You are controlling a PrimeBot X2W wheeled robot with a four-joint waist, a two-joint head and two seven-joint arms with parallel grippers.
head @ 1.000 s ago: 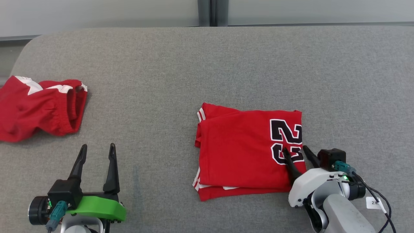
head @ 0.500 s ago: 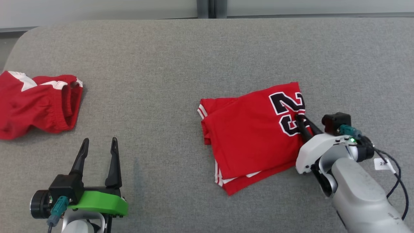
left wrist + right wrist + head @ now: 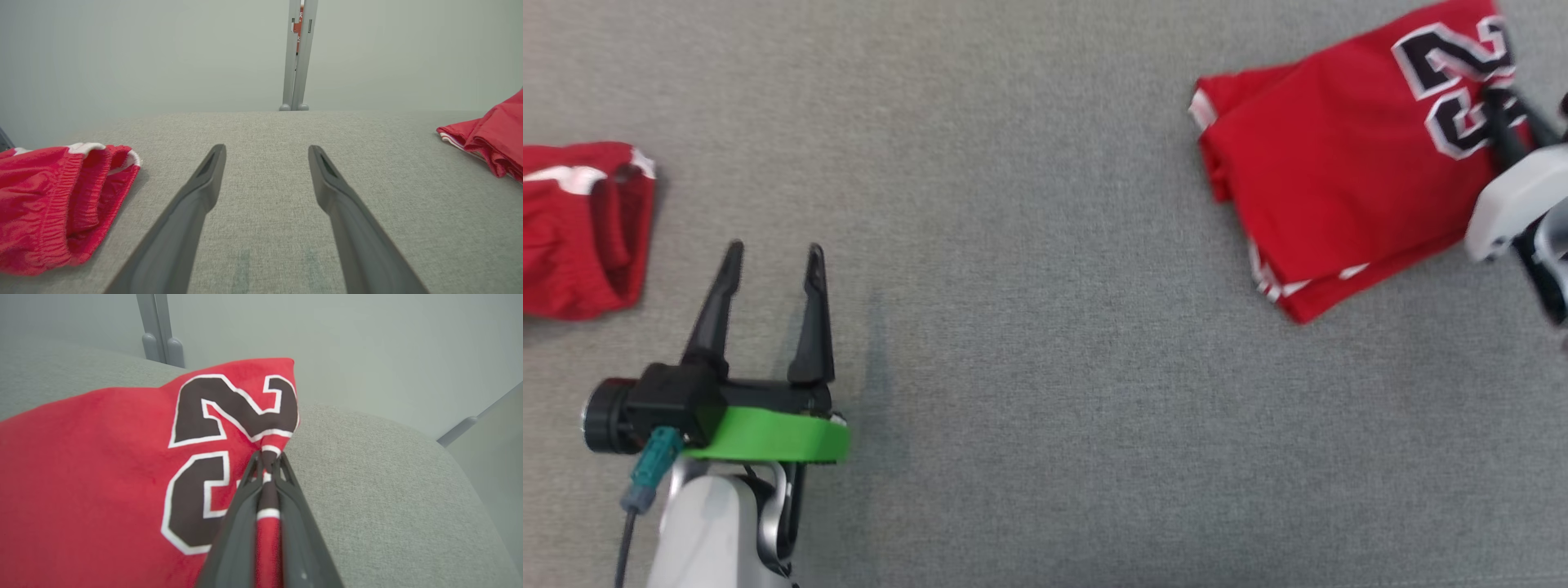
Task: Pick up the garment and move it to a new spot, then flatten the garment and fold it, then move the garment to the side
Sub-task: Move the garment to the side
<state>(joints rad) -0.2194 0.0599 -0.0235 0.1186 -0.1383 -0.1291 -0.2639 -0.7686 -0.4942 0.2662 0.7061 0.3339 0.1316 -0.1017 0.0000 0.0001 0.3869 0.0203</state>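
Two red garments lie on the grey desk (image 3: 1045,343), well apart. The task's one, a folded red jersey (image 3: 1339,188) with a black, white-edged number on it, sits on the right part of the desk, toward its far edge. Its numbered end points at the far right corner and its white-striped hems face the near side. The right jaws are closed tight on the jersey's right edge, just beside the number. In the right wrist view the two dark fingers (image 3: 241,522) squeeze a gathered ridge of red cloth with a strip of the number's white trim between them. The rest of the jersey (image 3: 102,465) slopes down from them toward the desk.

The left jaws stand wide apart over bare desk near the near left side, with nothing between the fingers (image 3: 196,204). Red shorts (image 3: 580,237) with an elastic waistband and white trim lie crumpled by the left edge, beside those fingers and not touching them.
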